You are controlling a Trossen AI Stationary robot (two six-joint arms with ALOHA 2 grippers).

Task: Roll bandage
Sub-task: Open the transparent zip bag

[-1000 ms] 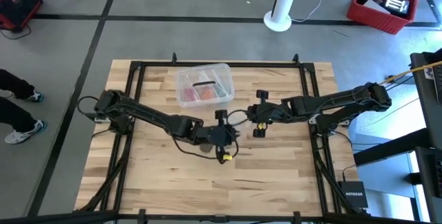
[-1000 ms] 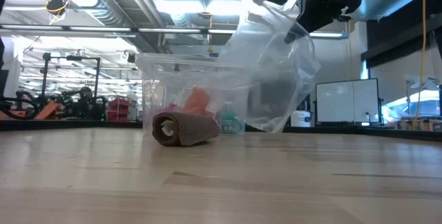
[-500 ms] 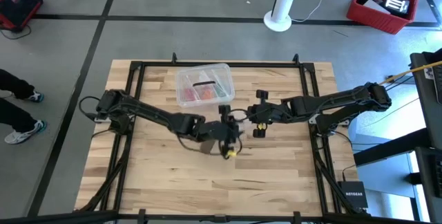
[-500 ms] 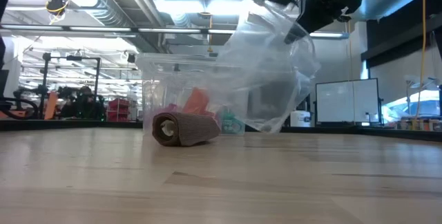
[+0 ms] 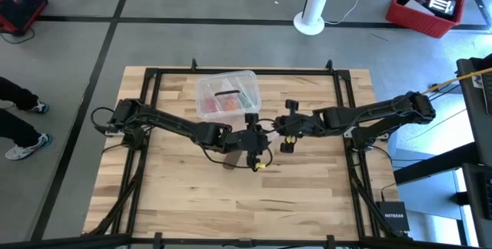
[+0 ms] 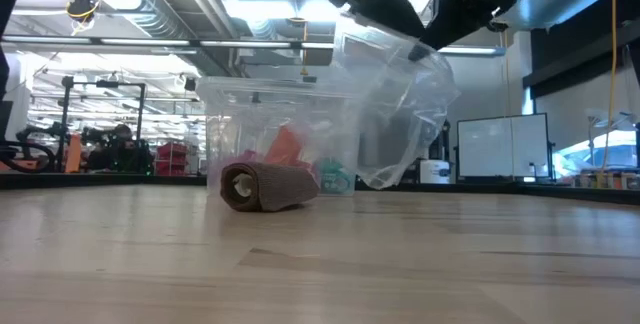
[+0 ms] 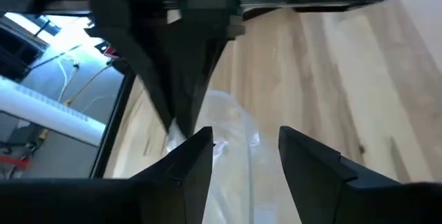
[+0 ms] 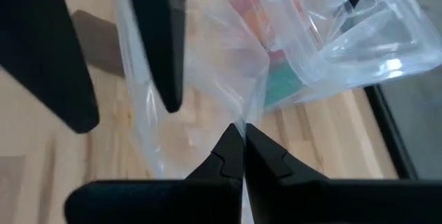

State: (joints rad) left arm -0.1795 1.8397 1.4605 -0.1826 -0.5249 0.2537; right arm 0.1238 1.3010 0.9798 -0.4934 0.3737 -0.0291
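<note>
Low view: one rolled bandage, one bag

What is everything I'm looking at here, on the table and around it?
Rolled brown-tan fabric bandage: one, lying on the table, in front of the box.
Crinkled clear plastic bag: one, hanging above the table.
Clear plastic box: one, red contents, table's far side.
Wooden table: one, light, black-framed.
Red crate: one, on the floor.
Person's shoes: two, beside the table.
Right gripper: shut on the bag.
Left gripper: open, around the bag.
</note>
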